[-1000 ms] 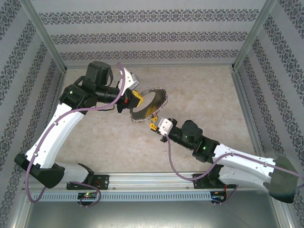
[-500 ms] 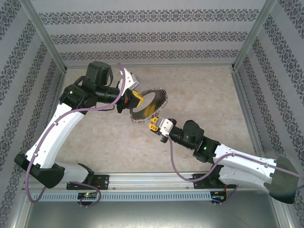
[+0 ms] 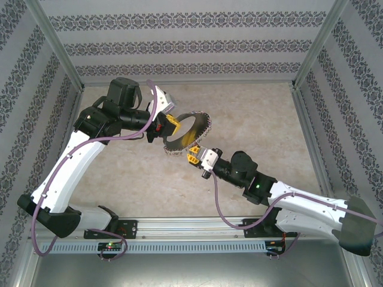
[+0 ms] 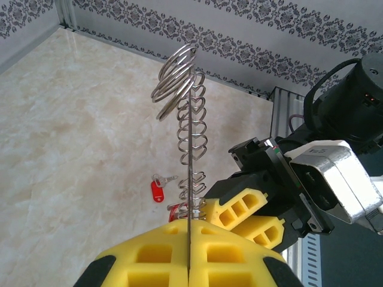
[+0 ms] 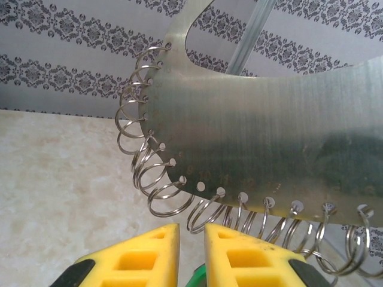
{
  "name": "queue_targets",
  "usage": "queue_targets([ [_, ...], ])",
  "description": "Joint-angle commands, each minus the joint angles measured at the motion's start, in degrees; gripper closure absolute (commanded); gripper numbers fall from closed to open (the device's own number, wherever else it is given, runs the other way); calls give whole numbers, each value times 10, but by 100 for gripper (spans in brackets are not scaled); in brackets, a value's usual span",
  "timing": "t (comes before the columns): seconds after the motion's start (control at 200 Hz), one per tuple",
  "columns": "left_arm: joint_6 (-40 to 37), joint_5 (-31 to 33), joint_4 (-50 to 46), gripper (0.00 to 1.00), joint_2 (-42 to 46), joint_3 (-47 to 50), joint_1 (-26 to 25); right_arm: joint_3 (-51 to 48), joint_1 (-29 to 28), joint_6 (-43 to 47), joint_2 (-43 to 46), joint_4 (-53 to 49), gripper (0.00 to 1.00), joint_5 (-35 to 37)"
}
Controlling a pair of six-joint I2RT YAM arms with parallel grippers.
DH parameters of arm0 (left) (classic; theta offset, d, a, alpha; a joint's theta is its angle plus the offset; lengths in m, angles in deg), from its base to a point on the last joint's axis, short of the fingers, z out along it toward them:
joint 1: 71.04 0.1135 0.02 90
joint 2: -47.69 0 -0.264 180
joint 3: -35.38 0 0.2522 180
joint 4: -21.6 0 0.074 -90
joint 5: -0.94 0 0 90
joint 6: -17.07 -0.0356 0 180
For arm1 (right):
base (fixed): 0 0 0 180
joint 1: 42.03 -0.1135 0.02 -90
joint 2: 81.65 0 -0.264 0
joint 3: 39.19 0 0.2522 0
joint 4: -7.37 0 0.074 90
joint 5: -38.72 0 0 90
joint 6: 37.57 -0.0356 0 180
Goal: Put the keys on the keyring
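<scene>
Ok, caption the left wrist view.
Left gripper clamps the keyring edge-on; a red key lies on the table below.

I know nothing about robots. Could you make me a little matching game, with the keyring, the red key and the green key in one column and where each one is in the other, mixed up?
1. keyring
2. red key
3. green key

A. lying on the table
B. at the bottom edge of the right wrist view
C. clamped in the left gripper

Pairs: 1-C, 2-A, 3-B.
</scene>
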Motion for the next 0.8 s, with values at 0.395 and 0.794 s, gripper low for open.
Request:
queue_targets([
  [0.395,8,-8,26,100,22,7,2,30,-10,6,-21,37,81,28],
  [0.794,28,-7,37,100,24,11,0,29,-27,19,-50,62,87,100],
])
